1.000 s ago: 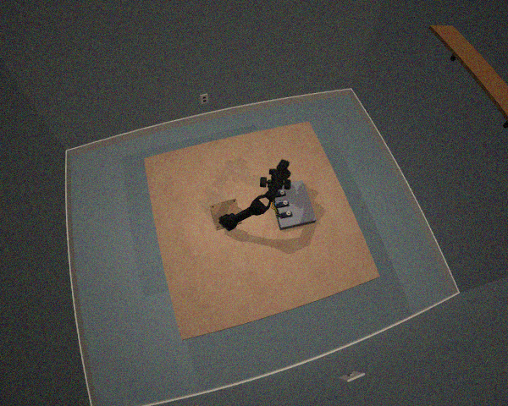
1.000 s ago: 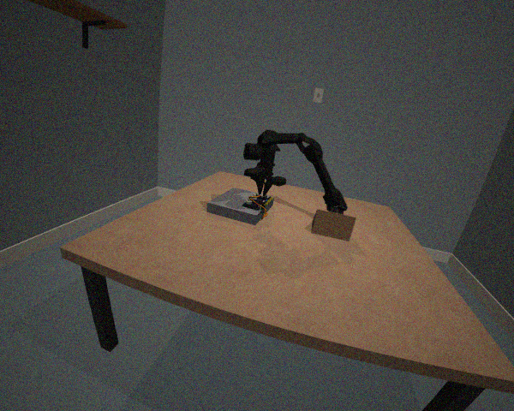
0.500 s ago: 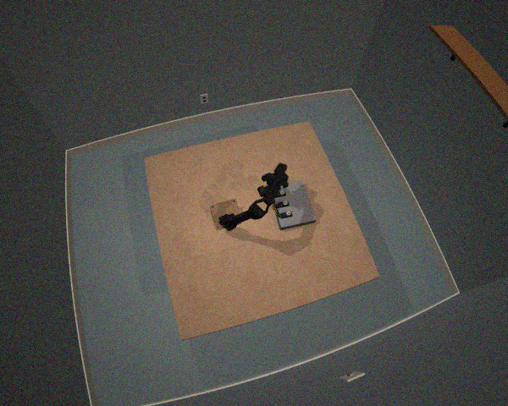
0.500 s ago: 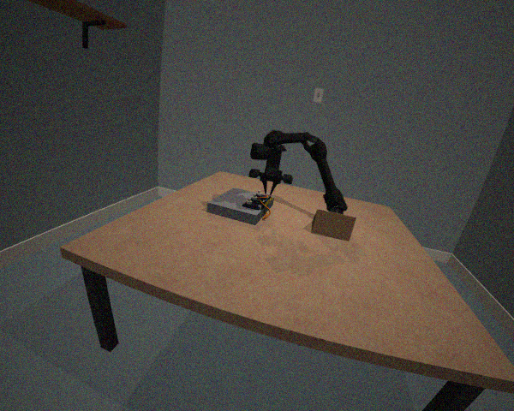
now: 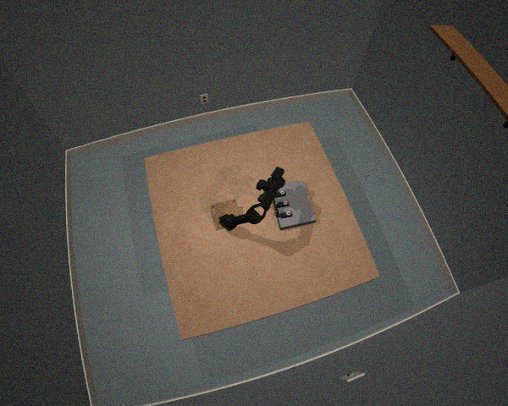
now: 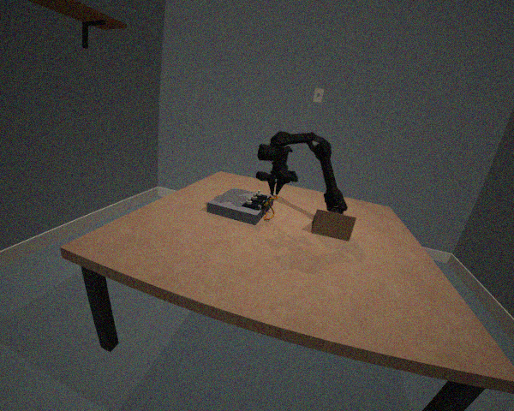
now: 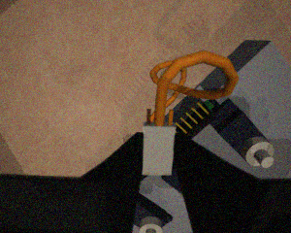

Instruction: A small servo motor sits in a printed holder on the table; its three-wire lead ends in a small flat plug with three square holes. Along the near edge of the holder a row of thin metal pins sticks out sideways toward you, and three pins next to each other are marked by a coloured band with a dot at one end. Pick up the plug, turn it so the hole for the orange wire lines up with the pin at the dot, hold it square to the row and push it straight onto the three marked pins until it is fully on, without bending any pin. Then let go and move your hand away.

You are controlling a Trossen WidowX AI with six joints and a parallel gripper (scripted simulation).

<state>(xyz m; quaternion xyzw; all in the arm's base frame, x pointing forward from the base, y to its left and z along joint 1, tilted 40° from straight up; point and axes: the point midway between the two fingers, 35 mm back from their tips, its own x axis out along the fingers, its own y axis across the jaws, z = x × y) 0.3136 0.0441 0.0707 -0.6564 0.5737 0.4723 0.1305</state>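
My gripper (image 7: pixel 158 139) (image 6: pixel 274 193) is shut on the pale flat plug (image 7: pixel 158 146), above the table beside the holder's pin edge. The plug's wire end faces up in the wrist view, and its square holes are not visible. The orange lead (image 7: pixel 204 56) (image 6: pixel 271 215) loops from it; a brown wire (image 7: pixel 148 116) shows at its left. The grey holder (image 5: pixel 304 211) (image 6: pixel 233 212) (image 7: pixel 283 73) carries dark servos with pale round horns. Several yellow pins (image 7: pixel 191 118) lie right of the plug, at an angle to it, with a green mark (image 7: pixel 210 104) at their far end. Fingertips are hidden in the top view.
A brown block (image 6: pixel 332 224) (image 5: pixel 217 211) stands at the arm's base on the wooden table (image 5: pixel 245 288) (image 6: pixel 248 274). One servo (image 7: pixel 240 125) stands close right of the pins, its horn raised. The looping lead hangs over the holder's edge.
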